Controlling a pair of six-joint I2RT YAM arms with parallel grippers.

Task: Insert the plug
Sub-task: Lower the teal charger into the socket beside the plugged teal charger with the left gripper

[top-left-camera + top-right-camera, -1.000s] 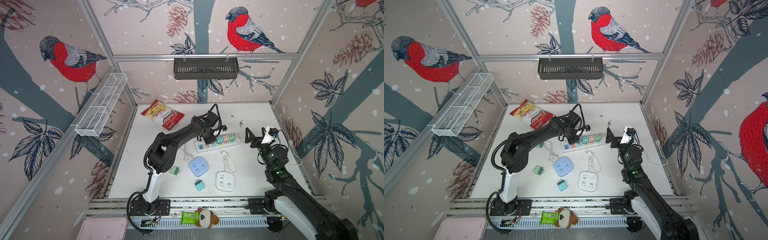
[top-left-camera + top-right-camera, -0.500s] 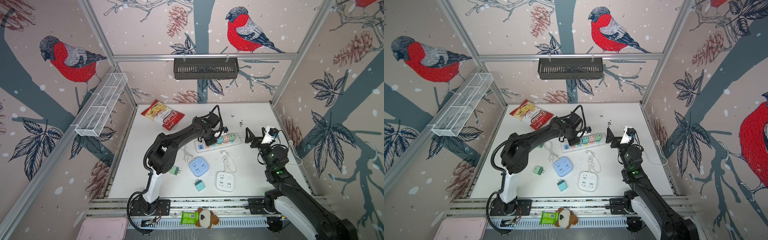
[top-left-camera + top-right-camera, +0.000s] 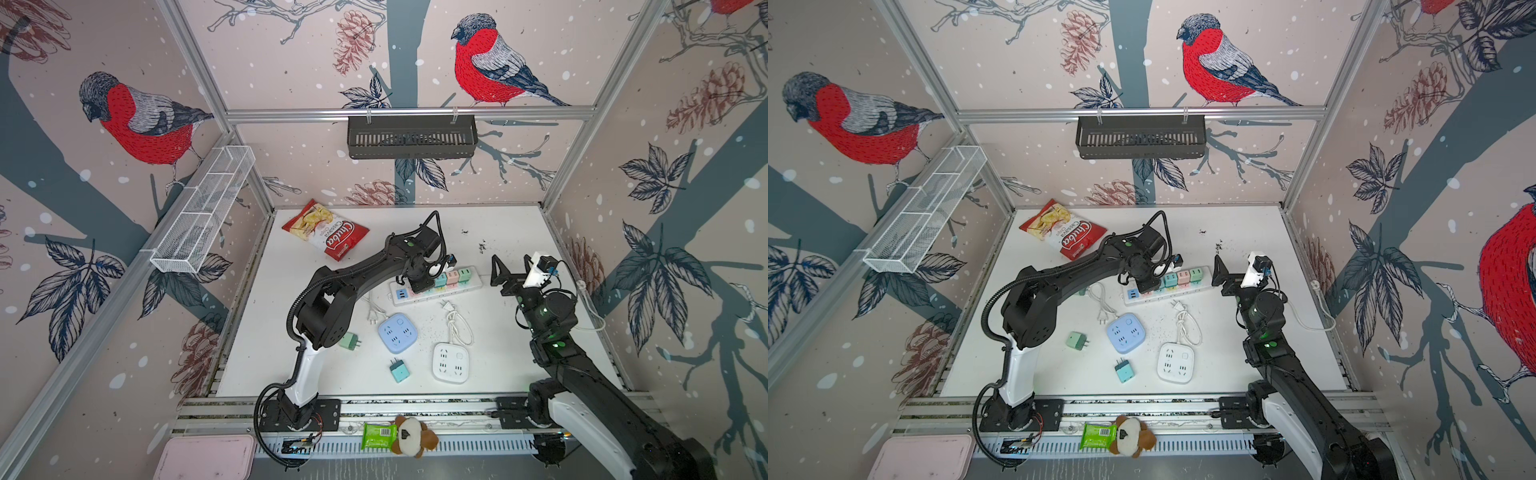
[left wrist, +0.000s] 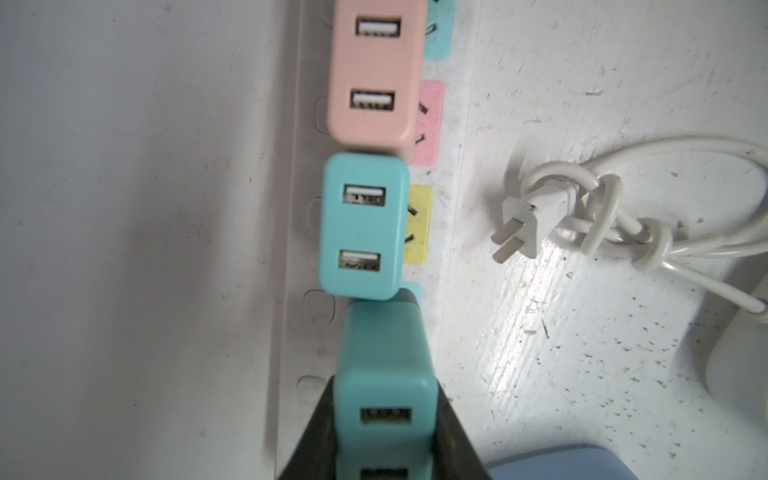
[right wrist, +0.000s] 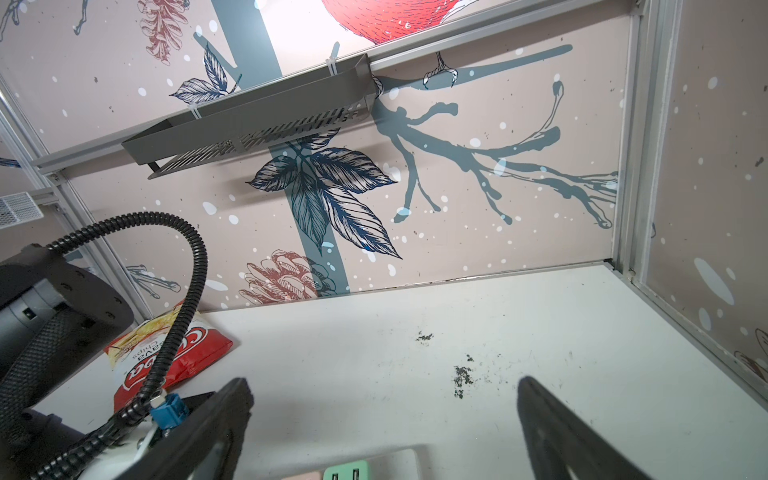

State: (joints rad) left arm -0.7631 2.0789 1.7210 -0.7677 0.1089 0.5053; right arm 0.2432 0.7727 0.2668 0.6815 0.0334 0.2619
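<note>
Clutter of sockets and chargers lies on a white table [image 3: 511, 232] in both top views. A long white power strip [image 3: 455, 289] lies near the middle, with three adapters [image 3: 453, 276], teal, pink and green, standing in a row along it. The left gripper [image 3: 420, 286] is down on the strip right beside the teal adapter and hides whatever it holds. The right gripper [image 3: 510, 270] hovers just off the strip's end past the green adapter, its fingers spread wide with nothing between them. Behind the strip, toward the back wall, lies a red chips bag [image 3: 326, 229]. In front of the strip sit a blue socket cube [image 3: 397, 332], a white socket cube [image 3: 451, 362] with a coiled white cable [image 3: 457, 326], a loose green charger [image 3: 351, 341] and a loose teal charger [image 3: 400, 371].

The left wrist view looks down along the power strip [image 4: 301, 257]. The left gripper [image 4: 384, 386] is clamped tight on the plug [image 4: 382, 345], a teal block with two ports. The plug stands on the strip just beside the teal adapter. Its prongs are hidden, so whether it is fully seated cannot be told.

The right wrist view shows the right gripper [image 5: 384, 384] wide open and empty above the end of the power strip [image 5: 405, 459], where the green adapter's top just shows.
</note>
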